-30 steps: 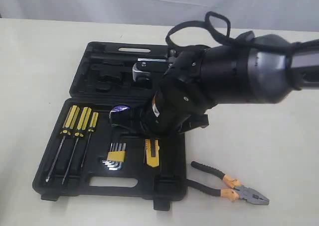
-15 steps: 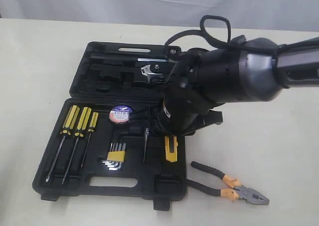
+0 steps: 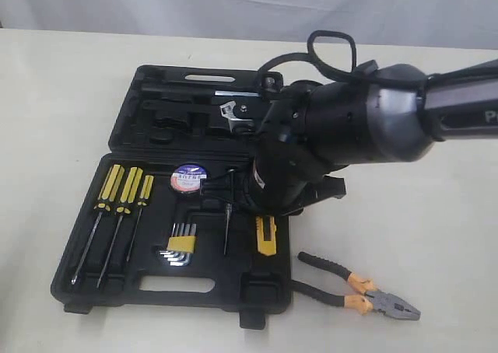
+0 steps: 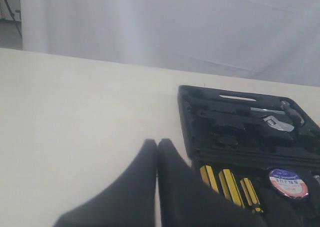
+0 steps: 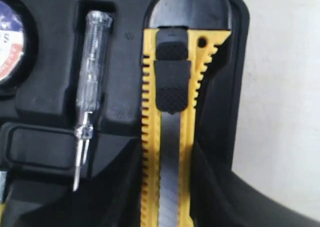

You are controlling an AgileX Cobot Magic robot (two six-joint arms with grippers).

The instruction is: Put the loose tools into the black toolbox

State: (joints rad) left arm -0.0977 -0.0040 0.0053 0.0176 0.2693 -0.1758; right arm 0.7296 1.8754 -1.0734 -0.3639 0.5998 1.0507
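The black toolbox (image 3: 210, 292) lies open on the table. My right gripper (image 5: 167, 154) is shut on the yellow-and-black utility knife (image 5: 170, 112), its fingers pressed against both yellow sides. The knife (image 3: 265, 235) is lined up with a long recess at the box's right edge; whether it rests in it I cannot tell. The black tape roll (image 3: 187, 177) with the white-blue label sits in a round recess. The grey pliers (image 3: 358, 287) lie on the table right of the box. My left gripper (image 4: 157, 143) is shut and empty, left of the box.
Three yellow-black screwdrivers (image 3: 117, 201) and silver hex keys (image 3: 180, 246) fill recesses on the left of the lower half. A clear-handled tester (image 5: 90, 87) lies beside the knife. A wrench (image 3: 229, 110) sits in the upper half. My right arm (image 3: 358, 127) covers the box's middle.
My right arm has carried the knife rightward from the middle of the lower half to its right edge, uncovering the tape roll and the tester. The left gripper shows no change.
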